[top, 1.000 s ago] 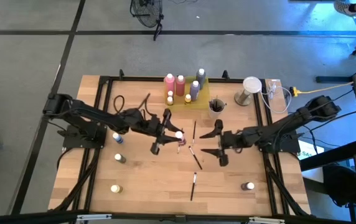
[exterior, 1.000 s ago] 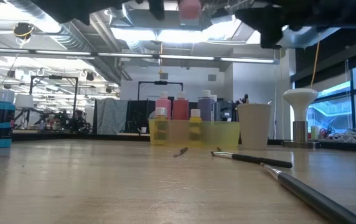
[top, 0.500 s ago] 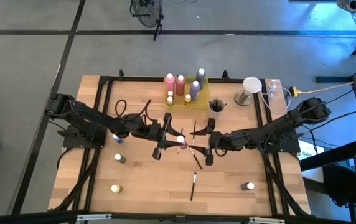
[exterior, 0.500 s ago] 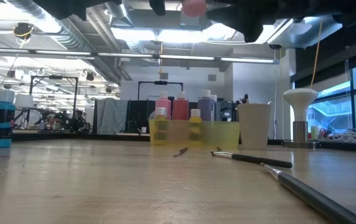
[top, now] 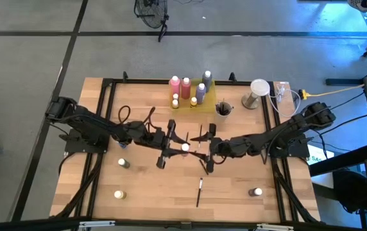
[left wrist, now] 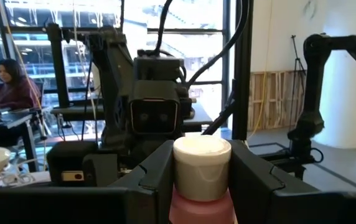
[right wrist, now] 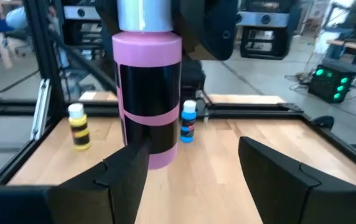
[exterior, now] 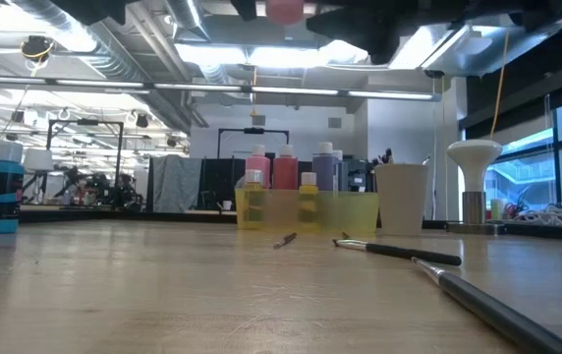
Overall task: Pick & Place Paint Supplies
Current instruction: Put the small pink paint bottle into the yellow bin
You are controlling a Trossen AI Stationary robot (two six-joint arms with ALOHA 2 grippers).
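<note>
A pink paint bottle (right wrist: 148,93) with a black label and white cap (left wrist: 201,163) hangs over the table's middle, and my left gripper (top: 182,147) is shut on it. My right gripper (top: 204,152) stands open just to the right of it and faces it. Its fingers (right wrist: 125,177) are level with the bottle's lower end and do not touch it. In the low view only the bottle's bottom (exterior: 283,10) shows, high above the table. More bottles stand in the yellow tray (top: 204,104) at the far side. A thin brush (top: 199,190) lies on the table near the front. My left gripper pinches the bottle at its top, the white cap (left wrist: 184,168) between its two fingers. The fingers (left wrist: 156,174) run level and come from the table's left. The bottle is upright and its body hangs below them, lifted clear of the table.
A cup (top: 222,110) with brushes stands right of the tray, with a white stand (top: 257,90) farther right. Small bottles stand loose on the table at the left (top: 124,163), front left (top: 119,194) and front right (top: 255,192). Another brush (exterior: 399,252) lies under the grippers.
My right gripper has moved toward the table's left, up to the held bottle, with its fingers still apart. My left gripper has carried the bottle a little toward the near edge, upright and clear of the table.
</note>
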